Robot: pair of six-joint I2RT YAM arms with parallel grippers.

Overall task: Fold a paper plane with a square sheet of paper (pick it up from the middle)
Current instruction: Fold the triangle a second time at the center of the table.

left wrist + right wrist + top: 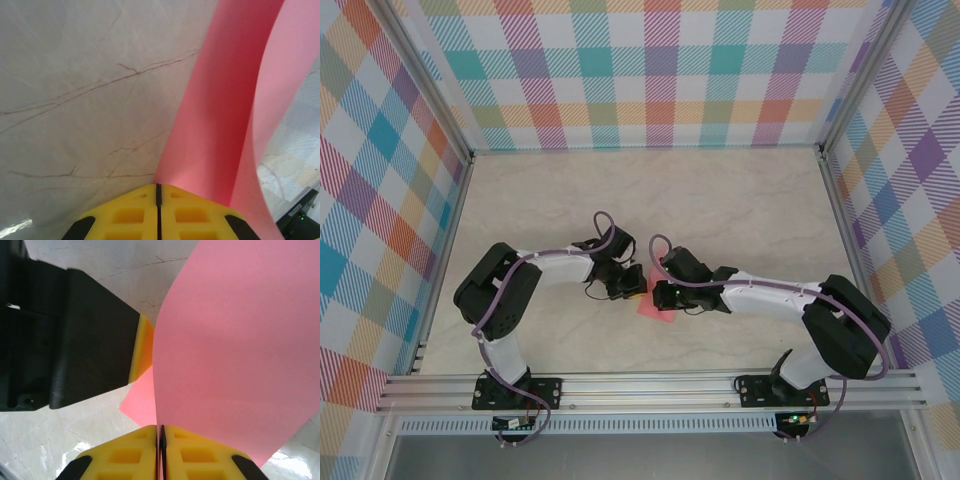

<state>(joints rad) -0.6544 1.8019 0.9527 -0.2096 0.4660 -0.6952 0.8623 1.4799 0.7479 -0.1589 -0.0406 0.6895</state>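
**Both my jaws pinched shut on one pink sheet at mid-bench**

From above, my two arms bend inward and meet near the middle of the pale, marble-patterned bench (740, 200). The square sheet of paper (653, 306) shows as a small salmon-pink patch between the two wrists and slightly nearer than them. My left jaws are at its left side and my right jaws at its right.

In my left wrist view, my left jaws are closed, their yellow pads (130, 215) pressed together along a thin dark seam. The sheet springs from their tip, just right of the seam. It sweeps up and to the right in a loose curl, lifted clear of the bench, so these jaws appear to hold its edge.

In my right wrist view, my right jaws are also closed. A line of pink runs in the seam between their yellow pads (195, 455), so the paper is clamped there. The sheet fans out above and to the right. On the left, the black body of my left jaws reaches in, its yellow tip touching the sheet's left edge.
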